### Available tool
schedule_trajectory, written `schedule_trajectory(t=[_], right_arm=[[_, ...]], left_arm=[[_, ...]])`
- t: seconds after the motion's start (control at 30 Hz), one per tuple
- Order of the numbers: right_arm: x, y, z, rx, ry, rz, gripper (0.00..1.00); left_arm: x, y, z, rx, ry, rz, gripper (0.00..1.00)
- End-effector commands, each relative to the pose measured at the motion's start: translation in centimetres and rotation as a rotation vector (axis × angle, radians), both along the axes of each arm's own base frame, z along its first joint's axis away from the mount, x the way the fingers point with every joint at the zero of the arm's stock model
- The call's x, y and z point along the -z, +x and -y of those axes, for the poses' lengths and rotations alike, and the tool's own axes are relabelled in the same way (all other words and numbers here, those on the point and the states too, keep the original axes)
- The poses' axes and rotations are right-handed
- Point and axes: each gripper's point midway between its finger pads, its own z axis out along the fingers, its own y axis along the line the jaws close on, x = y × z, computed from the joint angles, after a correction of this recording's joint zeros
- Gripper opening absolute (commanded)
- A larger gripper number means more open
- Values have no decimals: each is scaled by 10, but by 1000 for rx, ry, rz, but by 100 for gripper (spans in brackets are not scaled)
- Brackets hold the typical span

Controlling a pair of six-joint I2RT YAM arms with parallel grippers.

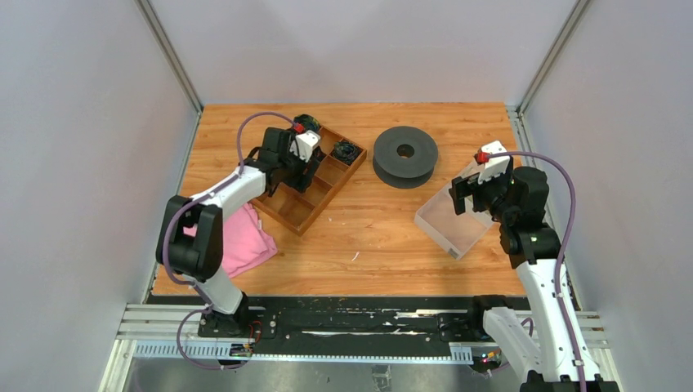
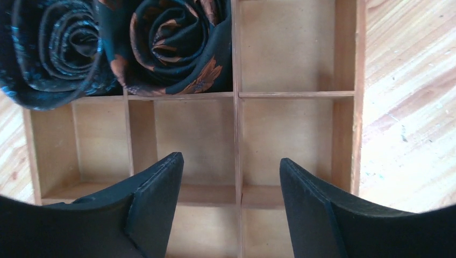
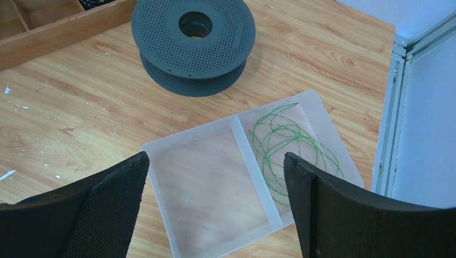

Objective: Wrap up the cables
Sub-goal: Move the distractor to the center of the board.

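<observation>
The cables [image 3: 284, 144] are a loose coil of very thin green wire. They lie in the narrow right compartment of a clear plastic tray [image 3: 244, 152]. My right gripper [image 3: 215, 157] hangs open above that tray with nothing between its fingers, and the wire lies just beyond its right finger. A dark grey perforated spool [image 3: 193, 40] lies flat on the table beyond the tray. My left gripper [image 2: 230, 159] is open and empty over a wooden divided box [image 2: 236, 97]. It is far from the wire.
Two rolled dark patterned cloths [image 2: 172, 43] fill the far compartments of the wooden box [image 1: 315, 184]. A pink cloth [image 1: 245, 241] lies by the left arm. The spool [image 1: 405, 155] sits between the box and the clear tray [image 1: 449, 224]. A metal frame post [image 3: 395, 107] borders the table on the right.
</observation>
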Motion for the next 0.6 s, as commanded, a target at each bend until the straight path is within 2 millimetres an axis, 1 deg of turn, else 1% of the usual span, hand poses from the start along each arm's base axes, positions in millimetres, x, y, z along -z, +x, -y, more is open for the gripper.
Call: schedule_trajectory(t=[0.0, 0.1, 0.23, 0.3, 0.37, 0.47, 0.57], right_arm=[[0, -1, 0, -14, -5, 14, 94], [0, -2, 0, -18, -6, 13, 94], [1, -2, -1, -26, -4, 11, 94], [2, -2, -2, -29, -3, 8, 94], [2, -2, -2, -29, -4, 8, 94], [2, -3, -2, -32, -4, 10, 94], [2, -3, -2, -33, -4, 8, 94]], left_arm=[[14, 6, -3, -23, 58, -44, 68], [30, 2, -3, -34, 67, -90, 61], [47, 4, -5, -98, 62, -140, 44], [52, 6, -6, -129, 58, -154, 37], [52, 9, -9, -165, 60, -149, 29], [47, 15, -18, -229, 71, -116, 20], [41, 19, -27, -284, 75, -87, 16]])
